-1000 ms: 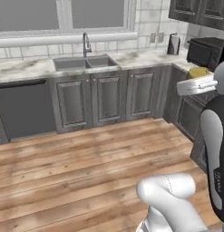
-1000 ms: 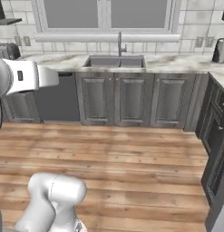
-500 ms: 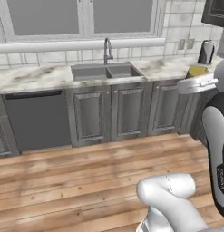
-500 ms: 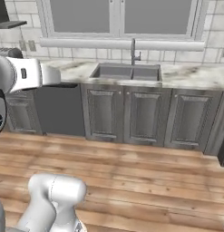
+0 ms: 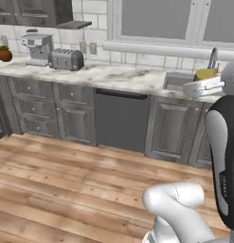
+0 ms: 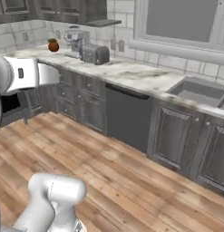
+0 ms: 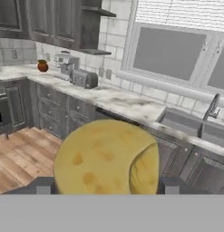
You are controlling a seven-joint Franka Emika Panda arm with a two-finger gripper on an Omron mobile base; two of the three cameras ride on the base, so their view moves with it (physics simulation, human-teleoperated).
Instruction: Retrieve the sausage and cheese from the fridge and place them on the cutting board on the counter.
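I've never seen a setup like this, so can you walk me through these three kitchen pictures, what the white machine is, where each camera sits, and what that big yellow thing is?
The white machine is a robot arm on a base that drives around a simulated kitchen. Two cameras ride on the base behind the arm, left and right; both look over the wooden floor toward the counter. A third camera sits on the hand, looking along the gripper.

On the marble counter stand a toaster, a coffee machine and a small reddish pot, with a sink under the window.

The yellow thing is the cheese, a holed chunk held in the gripper, so it looms large in the hand view; the left base view shows it small atop the gripper.
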